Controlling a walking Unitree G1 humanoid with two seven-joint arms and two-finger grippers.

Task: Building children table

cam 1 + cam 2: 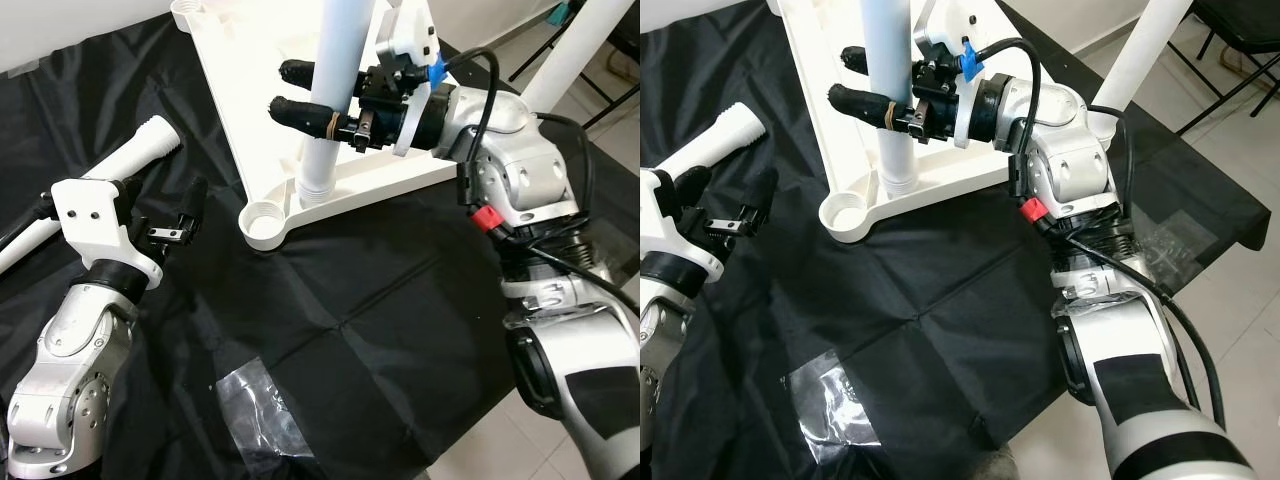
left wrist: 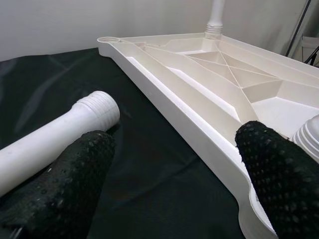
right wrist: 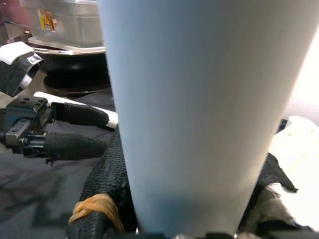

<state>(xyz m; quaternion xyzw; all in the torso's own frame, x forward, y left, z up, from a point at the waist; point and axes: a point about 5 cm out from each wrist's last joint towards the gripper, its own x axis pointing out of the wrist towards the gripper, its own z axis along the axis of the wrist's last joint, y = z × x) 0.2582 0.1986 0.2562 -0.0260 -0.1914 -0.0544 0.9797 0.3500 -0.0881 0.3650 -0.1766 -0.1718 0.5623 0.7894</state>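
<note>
The white tabletop (image 1: 400,180) lies upside down on a black cloth. A white table leg (image 1: 335,60) stands upright beside the socket at its front corner. My right gripper (image 1: 283,90) is shut on this leg, one black finger on each side, and the leg (image 3: 199,109) looms close in the right wrist view. A loose white leg (image 1: 130,160) lies on the cloth to the left, threaded end toward the tabletop. My left gripper (image 1: 165,200) hovers open just beside that leg (image 2: 50,144), holding nothing. The corner socket (image 1: 262,215) stands empty.
Another white leg (image 1: 1140,50) rises at the back right corner. A crumpled clear plastic bag (image 1: 255,410) lies on the cloth near me. The cloth's edge runs along the right, with tiled floor (image 1: 1230,300) and black chair legs (image 1: 1230,60) beyond.
</note>
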